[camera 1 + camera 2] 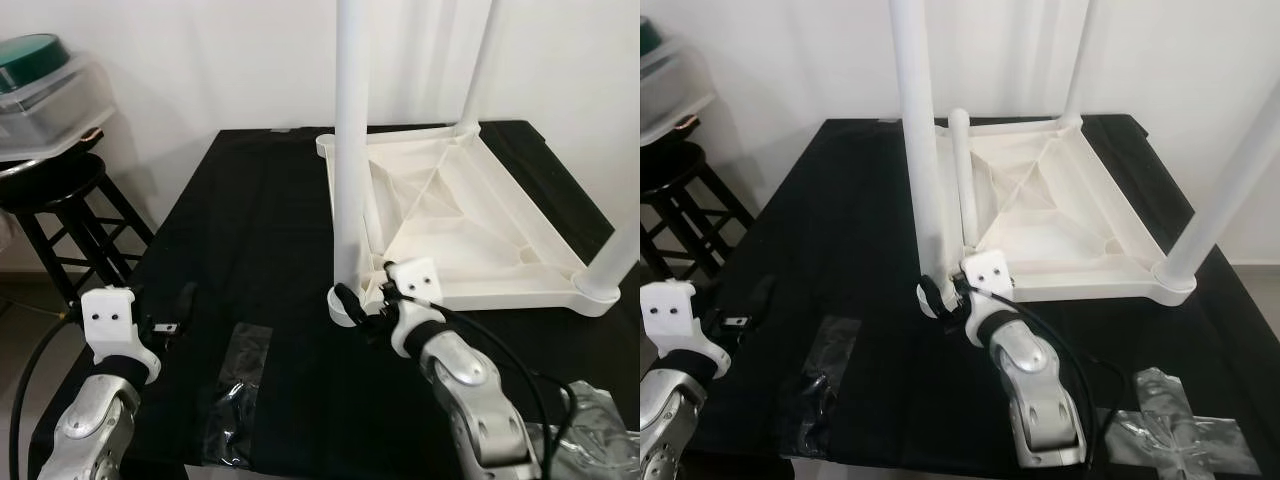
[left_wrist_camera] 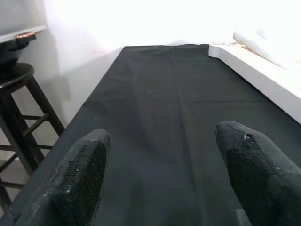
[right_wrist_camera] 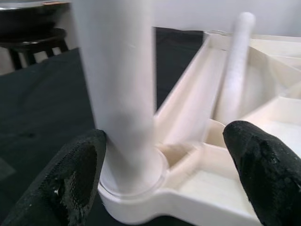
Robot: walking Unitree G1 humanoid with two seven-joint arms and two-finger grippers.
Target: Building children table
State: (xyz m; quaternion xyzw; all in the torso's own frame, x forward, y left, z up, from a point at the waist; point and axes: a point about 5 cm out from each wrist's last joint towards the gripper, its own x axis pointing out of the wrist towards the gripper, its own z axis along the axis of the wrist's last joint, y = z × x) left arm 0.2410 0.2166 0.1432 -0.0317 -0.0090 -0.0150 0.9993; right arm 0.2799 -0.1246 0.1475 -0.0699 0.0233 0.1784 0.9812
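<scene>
A white children's table top (image 1: 470, 225) lies upside down on a black-covered table (image 1: 250, 230). Three white legs stand up from its corners: near-left leg (image 1: 352, 150), far leg (image 1: 480, 60) and near-right leg (image 1: 615, 260). Another white leg (image 1: 960, 170) lies loose inside the top. My right gripper (image 1: 365, 300) is open at the near-left corner. In the right wrist view, one finger (image 3: 70, 174) is beside that leg's base (image 3: 127, 155) and the other is off by the frame. My left gripper (image 1: 172, 315) hovers open over bare black cloth (image 2: 164, 108), holding nothing.
A black stool (image 1: 55, 195) with a clear lidded container (image 1: 45, 100) stands off the table's left edge. Clear tape is stuck to the cloth, one patch at the front (image 1: 235, 390) and one at the front right (image 1: 1180, 425). A white wall runs behind.
</scene>
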